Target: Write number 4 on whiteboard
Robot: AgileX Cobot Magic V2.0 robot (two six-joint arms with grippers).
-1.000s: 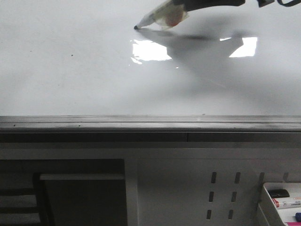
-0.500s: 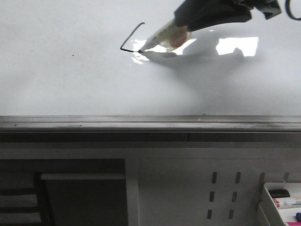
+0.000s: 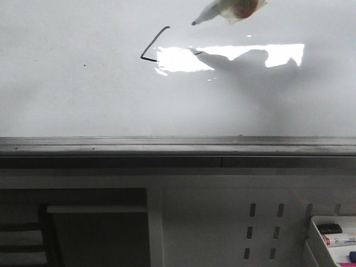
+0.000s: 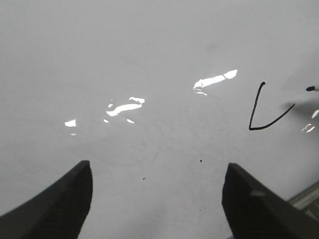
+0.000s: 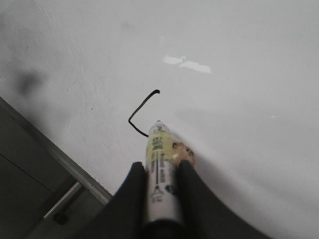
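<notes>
The whiteboard (image 3: pixel 83 94) fills the upper front view. On it is a thin black L-shaped stroke of the number 4 (image 3: pixel 151 45), also seen in the left wrist view (image 4: pixel 259 113) and the right wrist view (image 5: pixel 140 110). My right gripper (image 5: pixel 162 167) is shut on a white marker (image 5: pixel 159 174) with yellowish tape. The marker (image 3: pixel 214 12) hovers off the board, right of the stroke and apart from its shadow. My left gripper (image 4: pixel 157 199) is open over bare board, nothing between its fingers.
A grey metal edge rail (image 3: pixel 178 146) runs along the board's near side, also showing in the right wrist view (image 5: pixel 55 152). Below it are a grey perforated panel (image 3: pixel 261 228) and a white tray (image 3: pixel 314 228) holding spare markers at the lower right.
A second ago the board had no stroke. The marker drew the angled stroke, and since half a second ago it has lifted off the board, up and to the right.
</notes>
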